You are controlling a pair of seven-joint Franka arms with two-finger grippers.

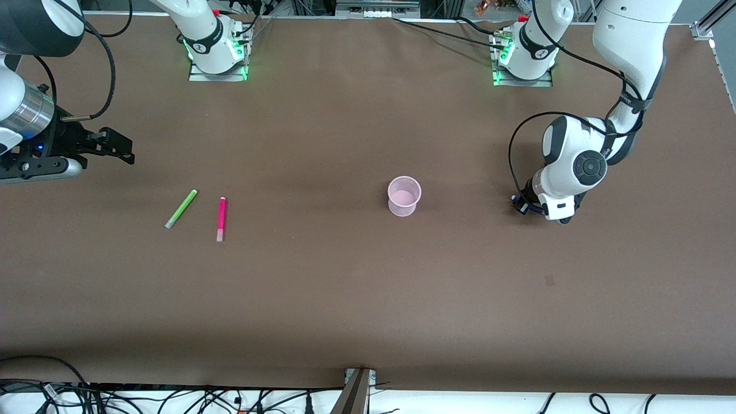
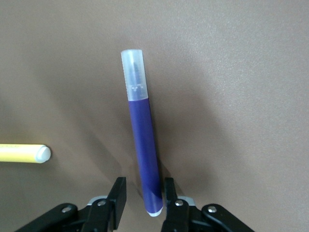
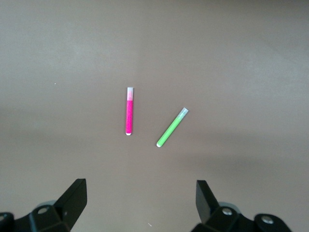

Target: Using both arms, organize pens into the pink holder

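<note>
The dark purple pen [image 2: 144, 145] lies flat on the brown table, its pale cap pointing away from my left gripper [image 2: 144, 189]. The jaws straddle its tail end: one finger [image 2: 169, 191] touches it, the other finger [image 2: 117, 193] stands a small gap off. In the front view this gripper [image 1: 524, 206] is low at the table, toward the left arm's end. The yellow pen [image 2: 24, 153] lies beside it. The pink holder [image 1: 404, 210] stands upright mid-table. The green pen [image 1: 181, 208] and magenta pen [image 1: 221, 218] lie toward the right arm's end. My right gripper [image 1: 123, 150] hangs open and empty above them [image 3: 141, 191].
Both arm bases [image 1: 217, 54] [image 1: 523, 60] stand along the table's edge farthest from the front camera. Cables [image 1: 172, 399] and a bracket [image 1: 357, 391] lie at the edge nearest it. Brown tabletop surrounds the holder.
</note>
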